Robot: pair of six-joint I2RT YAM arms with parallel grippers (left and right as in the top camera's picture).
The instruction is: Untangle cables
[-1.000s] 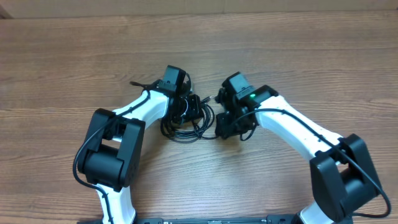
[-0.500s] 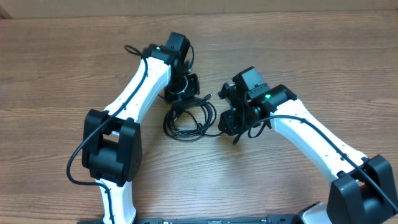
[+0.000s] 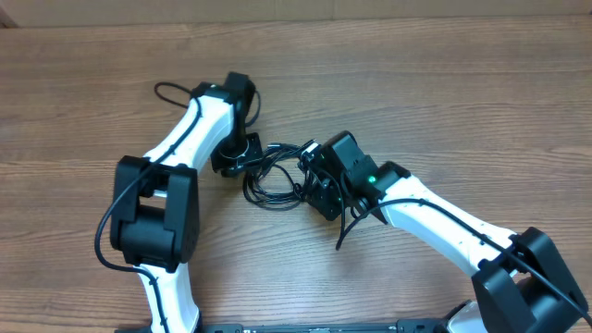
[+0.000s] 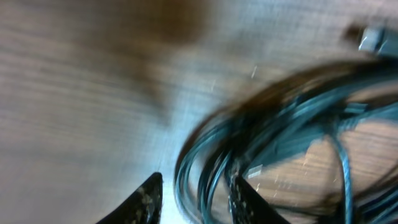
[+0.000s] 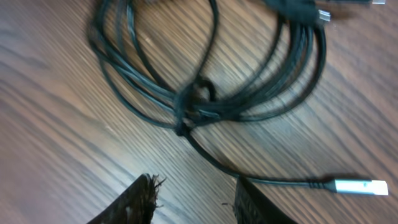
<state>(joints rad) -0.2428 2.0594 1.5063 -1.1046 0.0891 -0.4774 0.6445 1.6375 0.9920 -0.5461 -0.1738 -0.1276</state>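
Flanking the tangle: both grippers spread, nothing pinched

Your cables (image 3: 277,180) lie in one loose black heap on the wooden table (image 3: 444,83), near the middle of the overhead view, and your two grippers sit on either side of it. The left gripper (image 3: 238,155) is at the heap's left edge. The right gripper (image 3: 316,180) is at its right edge, partly covering the strands from overhead.

On your left wrist view the picture is badly blurred, but the two fingers (image 4: 144,198) stand apart, and the curved edge of the bundle runs through the gap between them. You can't tell from this view whether either fingertip touches a strand; nothing is squeezed. A small silver plug (image 4: 376,38) shows in the top right corner, beyond the loops.

On your right wrist view the fingers (image 5: 140,198) are likewise spread, with only bare wood between them. The cables lie just ahead of the tips, untouched. Several loops cross and bunch at a knot (image 5: 186,111) in the middle of the view. From that knot a single strand runs out to the right and ends in a silver-tipped plug (image 5: 359,185) lying flat on the wood, apart from the loops. More dark plug ends (image 5: 308,11) sit at the top right, beside the outer loops.
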